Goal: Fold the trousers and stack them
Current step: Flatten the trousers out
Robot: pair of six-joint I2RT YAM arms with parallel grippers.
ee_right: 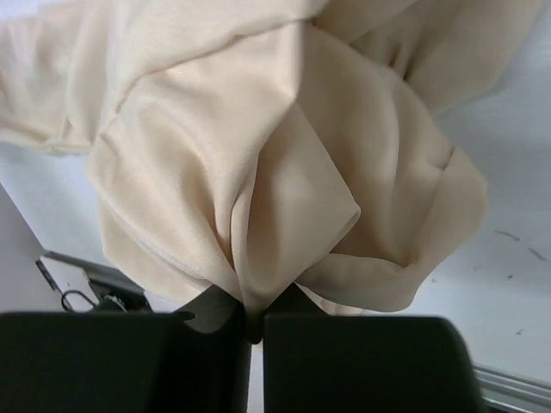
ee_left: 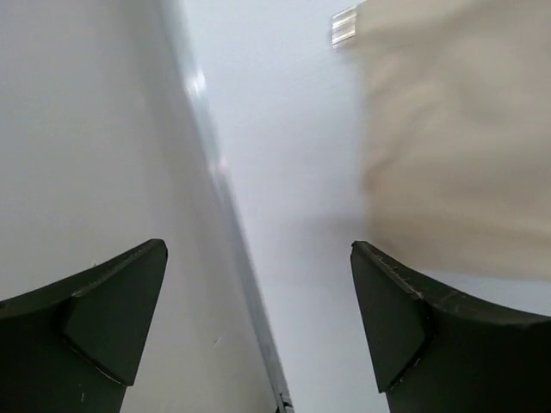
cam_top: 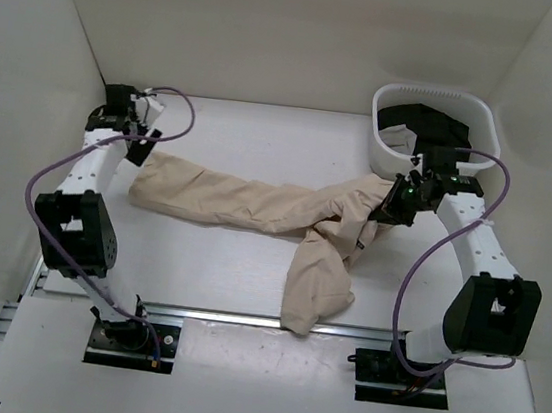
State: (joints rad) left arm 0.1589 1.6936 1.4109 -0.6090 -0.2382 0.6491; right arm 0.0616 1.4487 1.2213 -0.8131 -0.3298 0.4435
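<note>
White walls close in a matte white bench on three sides, and a silver metal rail runs along its near edge.

At the far right stands a white plastic basket with rounded corners and a ribbed rim. Inside it lies a crumpled black garment, with a bit of white cloth showing at its near left side.

Soft beige cloth trousers sprawl across the middle of the bench. One long, wrinkled part stretches out to the left. Another bends toward the near edge, and its rounded end lies on the rail. At the right the fabric is bunched into thick, smooth folds.

Just beside the basket, the black right claw is pinched tight on that bunched end. In the right wrist view its fingers meet on a narrow pleat of the cloth, and the loose folds billow out beyond them.

At the left end of the trousers the black left claw is spread wide. The left wrist view shows a metal strip and bare bench between its two dark, wedge-shaped fingers. The flat beige cloth lies past the right-hand finger, and I cannot tell whether the two touch. A thin purple cable loops along each arm.
</note>
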